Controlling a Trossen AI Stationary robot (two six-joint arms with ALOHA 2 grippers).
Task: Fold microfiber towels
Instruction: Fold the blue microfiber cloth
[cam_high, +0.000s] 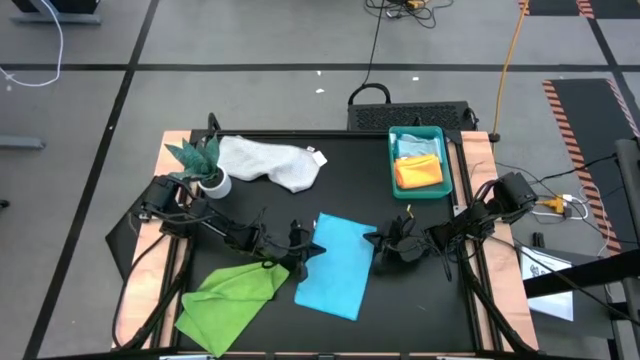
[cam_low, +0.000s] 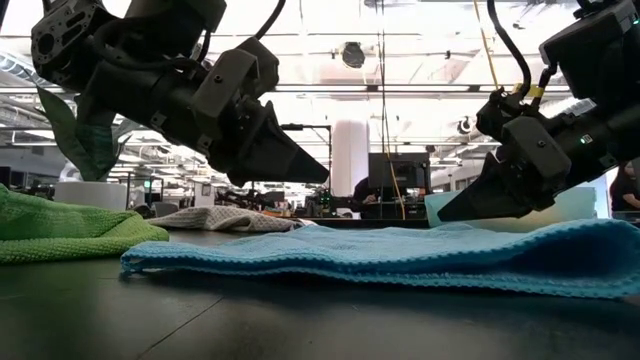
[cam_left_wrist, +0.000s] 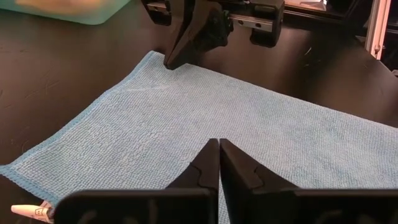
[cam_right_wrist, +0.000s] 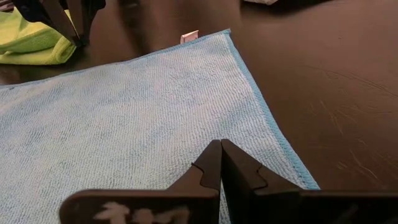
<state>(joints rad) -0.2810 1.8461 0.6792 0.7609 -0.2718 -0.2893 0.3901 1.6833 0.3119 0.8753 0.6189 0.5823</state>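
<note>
turquoise-blue microfiber towel (cam_high: 335, 264) lies flat between my left gripper (cam_high: 306, 246) and right gripper (cam_high: 385, 245), both pressed together, empty, at opposite edges; lime green cloth (cam_high: 232, 291) beside my left looks roughly folded; white-grey cloth (cam_high: 270, 161) beyond lies crumpled.

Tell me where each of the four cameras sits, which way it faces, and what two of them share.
High view: above the table, looking straight down; both arms show, left gripper and right gripper at opposite edges of the blue towel.
Low view: at table-top height, looking level across; both grippers hang over the blue towel.
Left wrist view: on the left wrist, facing the towel; its own shut fingers show, with the right gripper beyond.
Right wrist view: on the right wrist; its own shut fingers show.
Shared: both wrist views show the blue towel.
</note>
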